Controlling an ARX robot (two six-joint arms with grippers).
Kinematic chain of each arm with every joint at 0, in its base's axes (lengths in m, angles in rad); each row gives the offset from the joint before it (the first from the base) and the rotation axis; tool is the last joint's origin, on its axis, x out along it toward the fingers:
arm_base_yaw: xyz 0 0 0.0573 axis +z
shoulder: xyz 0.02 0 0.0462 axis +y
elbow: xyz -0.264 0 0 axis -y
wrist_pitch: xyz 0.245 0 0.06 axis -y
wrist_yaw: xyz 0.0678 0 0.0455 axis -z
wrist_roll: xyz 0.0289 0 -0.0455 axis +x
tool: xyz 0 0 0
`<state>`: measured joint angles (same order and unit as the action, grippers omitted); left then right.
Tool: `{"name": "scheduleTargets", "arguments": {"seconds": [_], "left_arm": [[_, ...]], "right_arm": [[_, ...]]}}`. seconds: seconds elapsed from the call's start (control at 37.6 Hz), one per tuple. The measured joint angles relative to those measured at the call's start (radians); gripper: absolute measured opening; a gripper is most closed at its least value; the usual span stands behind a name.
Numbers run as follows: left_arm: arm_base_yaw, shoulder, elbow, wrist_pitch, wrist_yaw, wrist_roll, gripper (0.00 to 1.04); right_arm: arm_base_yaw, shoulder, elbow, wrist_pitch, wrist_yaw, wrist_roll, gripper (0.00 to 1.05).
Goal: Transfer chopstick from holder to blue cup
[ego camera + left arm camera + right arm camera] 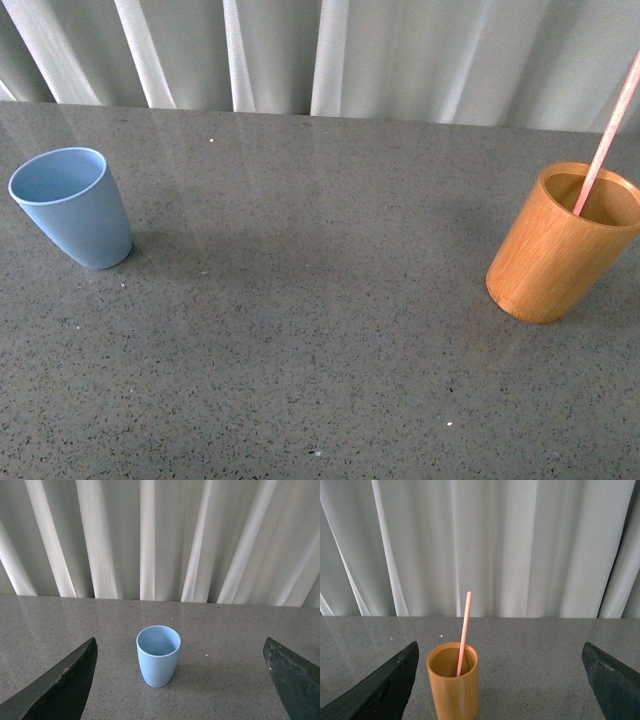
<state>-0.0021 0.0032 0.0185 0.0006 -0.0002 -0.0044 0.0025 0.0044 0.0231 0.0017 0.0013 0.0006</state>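
Front view: pink chopstick (607, 135) leans in wooden holder (555, 250), far right; blue cup (72, 205) well apart, far left. Left gripper (180, 647) and right gripper (500, 647) both gape wide, empty. Risk: slim tilted stick may twist in the pinch, or tip the holder on lifting

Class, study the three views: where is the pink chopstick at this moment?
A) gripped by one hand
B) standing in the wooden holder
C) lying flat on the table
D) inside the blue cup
B: the pink chopstick stands tilted inside the wooden holder, and the blue cup is empty.
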Motion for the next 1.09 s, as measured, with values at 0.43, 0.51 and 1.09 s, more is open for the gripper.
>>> {"name": "scheduleTargets", "arguments": {"seconds": [0.43, 0.51, 1.09], "left_arm": [[0.000, 0.000, 0.000, 0.000, 0.000, 0.000, 0.98], [0.000, 0.000, 0.000, 0.000, 0.000, 0.000, 0.98], [0.000, 0.000, 0.000, 0.000, 0.000, 0.000, 0.98]], "right_arm": [[0.000, 0.000, 0.000, 0.000, 0.000, 0.000, 0.95], [0.000, 0.000, 0.000, 0.000, 0.000, 0.000, 0.95], [0.000, 0.000, 0.000, 0.000, 0.000, 0.000, 0.95]]}}
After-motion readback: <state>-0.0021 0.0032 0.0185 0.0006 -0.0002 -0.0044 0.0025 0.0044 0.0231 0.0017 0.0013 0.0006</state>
